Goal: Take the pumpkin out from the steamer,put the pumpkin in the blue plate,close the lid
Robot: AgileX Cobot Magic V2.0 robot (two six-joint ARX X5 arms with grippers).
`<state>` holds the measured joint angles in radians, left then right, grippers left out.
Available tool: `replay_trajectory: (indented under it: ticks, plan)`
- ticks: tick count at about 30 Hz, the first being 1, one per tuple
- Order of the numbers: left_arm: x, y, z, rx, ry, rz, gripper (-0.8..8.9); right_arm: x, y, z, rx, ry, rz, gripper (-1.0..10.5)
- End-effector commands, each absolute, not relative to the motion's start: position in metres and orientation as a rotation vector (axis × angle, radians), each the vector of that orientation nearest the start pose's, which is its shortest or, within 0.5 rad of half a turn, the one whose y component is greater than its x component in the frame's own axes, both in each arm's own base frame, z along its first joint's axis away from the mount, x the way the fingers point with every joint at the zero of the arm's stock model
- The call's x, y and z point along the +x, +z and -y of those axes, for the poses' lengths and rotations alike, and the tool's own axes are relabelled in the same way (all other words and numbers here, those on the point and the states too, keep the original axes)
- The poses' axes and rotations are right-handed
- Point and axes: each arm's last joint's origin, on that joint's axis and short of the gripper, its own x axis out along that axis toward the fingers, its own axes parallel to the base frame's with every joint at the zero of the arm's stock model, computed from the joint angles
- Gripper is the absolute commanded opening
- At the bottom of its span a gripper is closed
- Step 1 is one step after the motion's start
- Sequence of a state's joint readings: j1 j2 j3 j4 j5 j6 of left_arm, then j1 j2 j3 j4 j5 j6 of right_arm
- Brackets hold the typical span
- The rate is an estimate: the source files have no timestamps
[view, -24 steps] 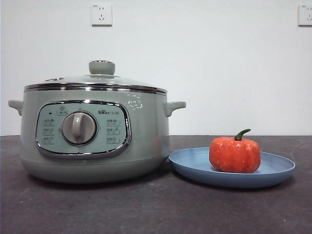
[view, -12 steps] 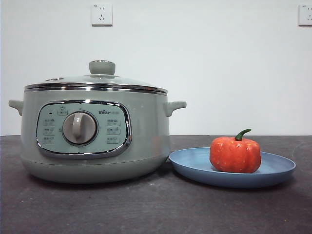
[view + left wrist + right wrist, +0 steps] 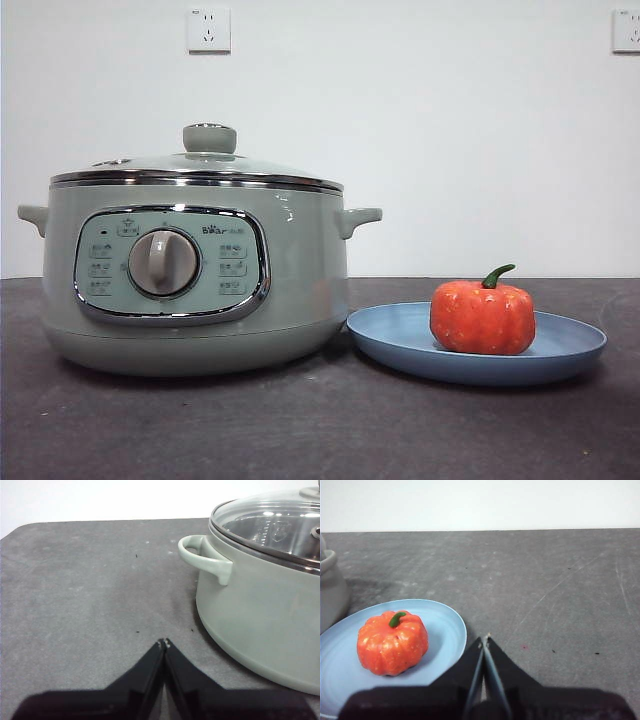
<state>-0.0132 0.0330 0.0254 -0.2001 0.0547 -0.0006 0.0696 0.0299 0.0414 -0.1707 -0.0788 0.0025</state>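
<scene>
The sage-green steamer [image 3: 195, 275] stands on the left of the table, with the glass lid [image 3: 200, 165] seated on its rim, knob up. Beside it on the right lies the blue plate [image 3: 570, 350], and the orange pumpkin [image 3: 482, 315] rests upright in it. In the left wrist view my left gripper [image 3: 163, 642] is shut and empty above the table, off the steamer [image 3: 260, 615] handle side. In the right wrist view my right gripper [image 3: 485, 638] is shut and empty, just off the blue plate [image 3: 445, 625] rim, apart from the pumpkin [image 3: 392, 642]. Neither arm shows in the front view.
A dark grey table [image 3: 300, 430] runs to a white wall with two sockets [image 3: 208, 30]. Bare tabletop lies beyond the left gripper [image 3: 90, 590] and beyond the right gripper [image 3: 545, 580].
</scene>
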Motion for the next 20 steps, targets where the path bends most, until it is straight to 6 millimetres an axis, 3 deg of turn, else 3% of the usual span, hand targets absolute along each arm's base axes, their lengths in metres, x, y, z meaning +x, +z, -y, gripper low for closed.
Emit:
replay_trajectory:
  ticks: [1, 20]
  plan:
    - [0.0963, 0.1457, 0.0025, -0.009, -0.064, -0.226, -0.03, 0.0956, 0.1537, -0.0086, 0.01, 0.143, -0.18, -0.1]
    - [0.0963, 0.1457, 0.0025, -0.009, -0.063, -0.226, -0.03, 0.0946, 0.1488, -0.0084, 0.01, 0.138, -0.233, 0.0]
